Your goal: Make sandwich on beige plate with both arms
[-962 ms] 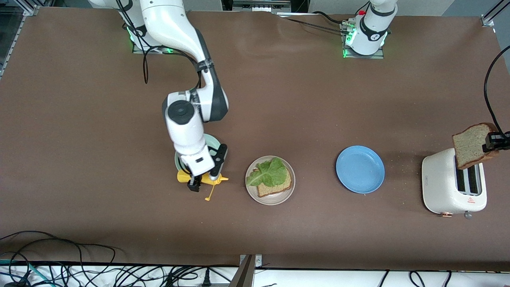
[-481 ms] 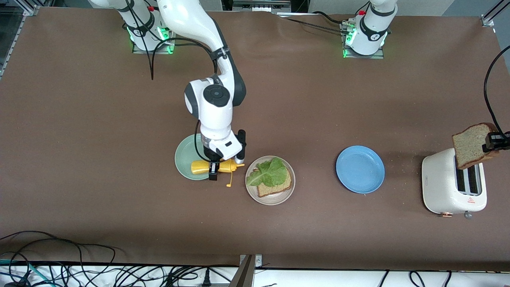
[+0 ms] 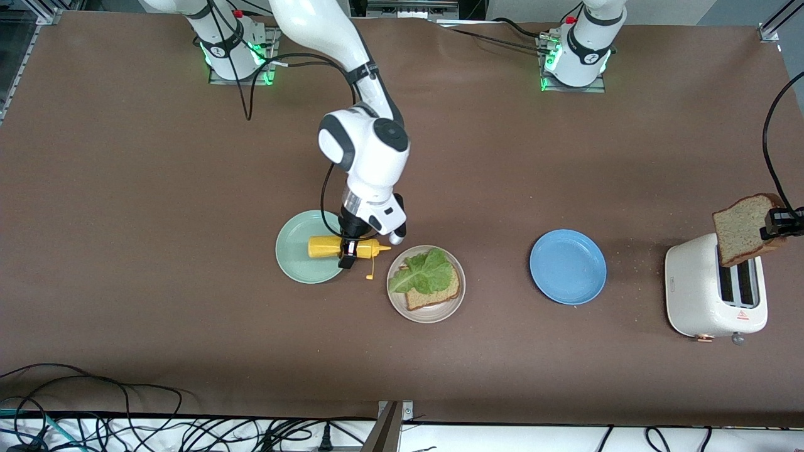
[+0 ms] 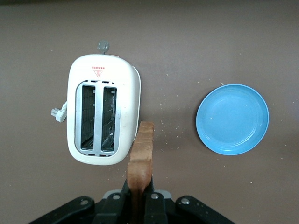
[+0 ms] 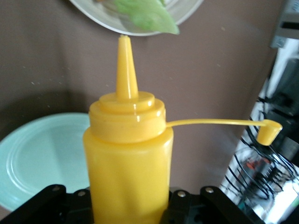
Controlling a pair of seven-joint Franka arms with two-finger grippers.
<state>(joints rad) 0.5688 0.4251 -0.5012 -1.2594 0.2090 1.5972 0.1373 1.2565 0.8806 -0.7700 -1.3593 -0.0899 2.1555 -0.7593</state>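
Right gripper: clamped on yellow mustard bottle, over mint-green plate's edge.
Left gripper: holding bread slice above toaster.

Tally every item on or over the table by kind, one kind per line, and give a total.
Plates: 3 (mint-green plate, beige plate, blue plate)
Bread slices: 2 (one on the beige plate, one in the left pincer)
Lettuce leaf: 1
Mustard bottle: 1
Toaster: 1
Total: 8
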